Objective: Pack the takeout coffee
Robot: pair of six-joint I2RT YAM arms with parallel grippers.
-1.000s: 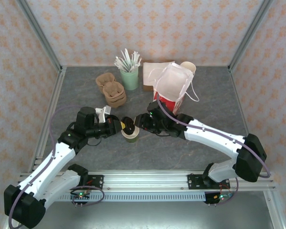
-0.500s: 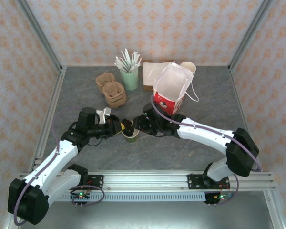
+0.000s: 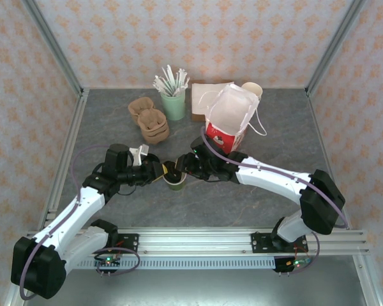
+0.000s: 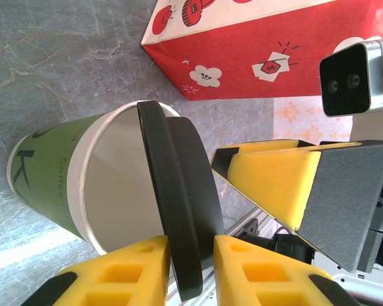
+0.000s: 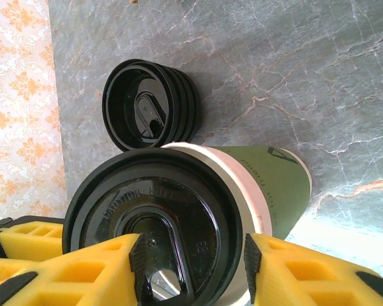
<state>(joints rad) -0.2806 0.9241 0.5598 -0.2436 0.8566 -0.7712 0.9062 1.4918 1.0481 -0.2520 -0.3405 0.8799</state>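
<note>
One light, crushable cup [image 4: 51, 172]: take gently round the wall. Left gripper [image 4: 190, 250] astride the tilted lid [image 4: 179, 185], right gripper [image 5: 191, 256] flanking it; pinching or not, cannot tell.

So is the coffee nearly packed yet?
Not yet. Done: the cup stands near the open red bag. In hand: the lid sits tilted on the rim, not pressed down, with the left hand and the right hand both at it. Left: press the lid flat, then put the cup in the bag.
</note>
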